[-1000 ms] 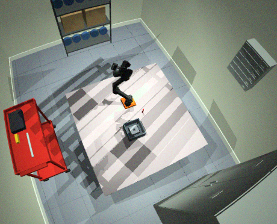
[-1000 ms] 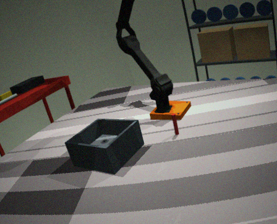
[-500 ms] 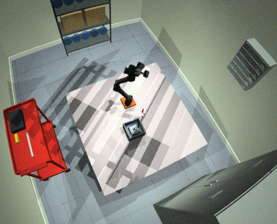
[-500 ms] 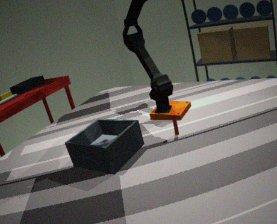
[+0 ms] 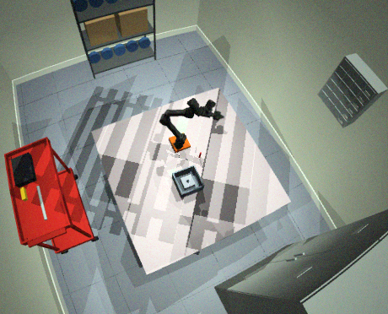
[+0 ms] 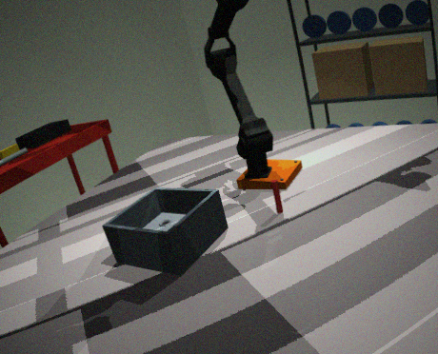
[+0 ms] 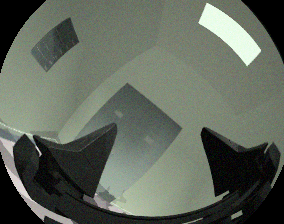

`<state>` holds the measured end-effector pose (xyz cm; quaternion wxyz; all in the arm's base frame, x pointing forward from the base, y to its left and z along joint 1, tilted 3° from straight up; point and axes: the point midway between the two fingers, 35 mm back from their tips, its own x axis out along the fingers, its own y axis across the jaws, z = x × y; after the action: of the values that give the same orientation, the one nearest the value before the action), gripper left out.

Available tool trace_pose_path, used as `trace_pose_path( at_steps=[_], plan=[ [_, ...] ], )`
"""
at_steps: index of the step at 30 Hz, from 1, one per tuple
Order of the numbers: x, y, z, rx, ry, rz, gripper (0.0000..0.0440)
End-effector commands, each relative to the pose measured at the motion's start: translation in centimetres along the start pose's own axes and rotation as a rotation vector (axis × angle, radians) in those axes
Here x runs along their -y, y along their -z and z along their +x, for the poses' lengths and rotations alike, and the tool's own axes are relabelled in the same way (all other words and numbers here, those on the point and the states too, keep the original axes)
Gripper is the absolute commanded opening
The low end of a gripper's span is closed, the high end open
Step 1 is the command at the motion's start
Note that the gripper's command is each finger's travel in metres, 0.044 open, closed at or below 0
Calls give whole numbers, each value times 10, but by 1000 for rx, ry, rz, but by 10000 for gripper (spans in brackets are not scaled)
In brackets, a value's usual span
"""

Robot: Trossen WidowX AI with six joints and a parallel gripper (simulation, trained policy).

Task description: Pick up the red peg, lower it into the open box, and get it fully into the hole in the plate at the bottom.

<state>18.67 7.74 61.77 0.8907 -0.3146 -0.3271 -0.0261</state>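
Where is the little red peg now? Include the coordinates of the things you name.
In the exterior view, the red peg [image 5: 200, 154] [image 6: 278, 199] stands on the table, right of the open box [image 5: 176, 186] [image 6: 194, 238], near the orange plate [image 5: 186, 148] [image 6: 289, 170].
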Motion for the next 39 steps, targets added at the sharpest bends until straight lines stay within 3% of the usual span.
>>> trace_pose_path(
  at_steps=[1,19,39],
  plan=[
    [-34,29,2,-95,-101,57,440],
    [-130,149,-36,-616,-337,346,440],
    [-200,240,-128,-1258,-338,643,440]
  ],
)
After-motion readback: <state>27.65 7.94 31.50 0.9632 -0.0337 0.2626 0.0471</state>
